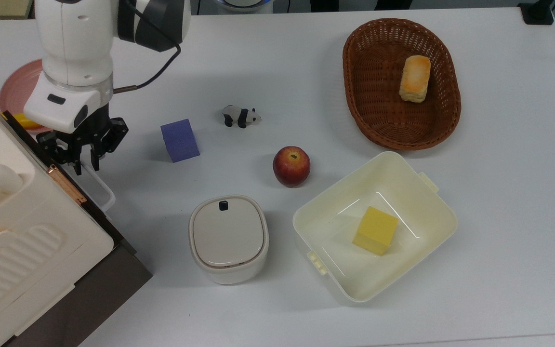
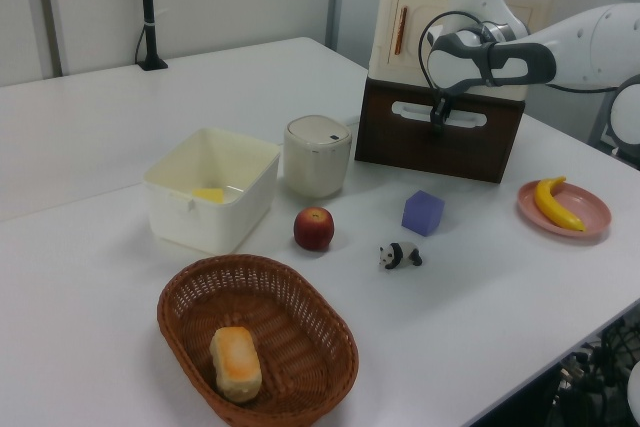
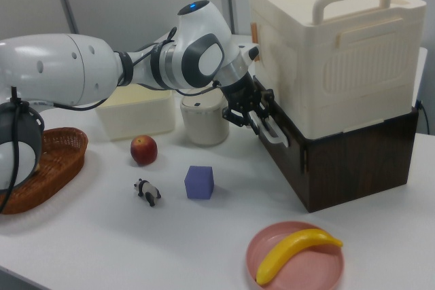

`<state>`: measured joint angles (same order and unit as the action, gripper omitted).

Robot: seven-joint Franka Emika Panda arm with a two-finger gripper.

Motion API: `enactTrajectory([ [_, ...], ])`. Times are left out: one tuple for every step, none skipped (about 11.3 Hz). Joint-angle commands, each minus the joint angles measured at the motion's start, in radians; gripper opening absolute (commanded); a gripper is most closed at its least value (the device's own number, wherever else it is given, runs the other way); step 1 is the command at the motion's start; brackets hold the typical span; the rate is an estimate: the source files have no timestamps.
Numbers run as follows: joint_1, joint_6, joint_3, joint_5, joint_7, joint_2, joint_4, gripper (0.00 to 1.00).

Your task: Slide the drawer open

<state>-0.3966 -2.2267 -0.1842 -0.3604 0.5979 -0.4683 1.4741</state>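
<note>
The drawer point(image 1: 113, 282) is a dark brown wooden box under a cream ribbed appliance, at the top view's lower left. Its front point(image 2: 470, 152) looks flush and pushed in. A white loop handle point(image 1: 106, 193) sticks out from the front. My gripper point(image 1: 86, 167) points down at the handle's middle, its fingers drawn in on either side of the bar. In the right view the gripper point(image 3: 260, 121) sits against the handle point(image 3: 275, 134) on the drawer point(image 3: 353, 161). In the left view the gripper point(image 2: 437, 127) hangs in front of the handle point(image 2: 410, 107).
The cream appliance point(image 1: 12, 231) sits on the drawer box. Close by are a purple cube point(image 1: 179, 140), a lidded pot point(image 1: 228, 238), a toy panda point(image 1: 241, 116), an apple point(image 1: 291, 166) and a banana. Farther off stand a cream tub point(image 1: 431, 212) and a wicker basket point(image 1: 354, 96).
</note>
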Motion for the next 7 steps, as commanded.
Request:
enactTrajectory([
  [0.018, -0.004, 0.011, -0.015, -0.001, 0.005, 0.006, 0.24],
  [0.018, -0.004, 0.011, -0.015, -0.001, 0.005, 0.006, 0.24],
  [0.018, -0.004, 0.011, -0.015, -0.001, 0.005, 0.006, 0.23],
  [0.018, -0.004, 0.011, -0.015, -0.001, 0.005, 0.006, 0.21],
  [0.018, -0.004, 0.011, -0.017, 0.000, 0.005, 0.006, 0.21],
  [0.018, -0.004, 0.011, -0.017, 0.002, 0.005, 0.006, 0.21],
  [0.018, -0.004, 0.011, -0.025, 0.009, 0.005, 0.006, 0.20],
])
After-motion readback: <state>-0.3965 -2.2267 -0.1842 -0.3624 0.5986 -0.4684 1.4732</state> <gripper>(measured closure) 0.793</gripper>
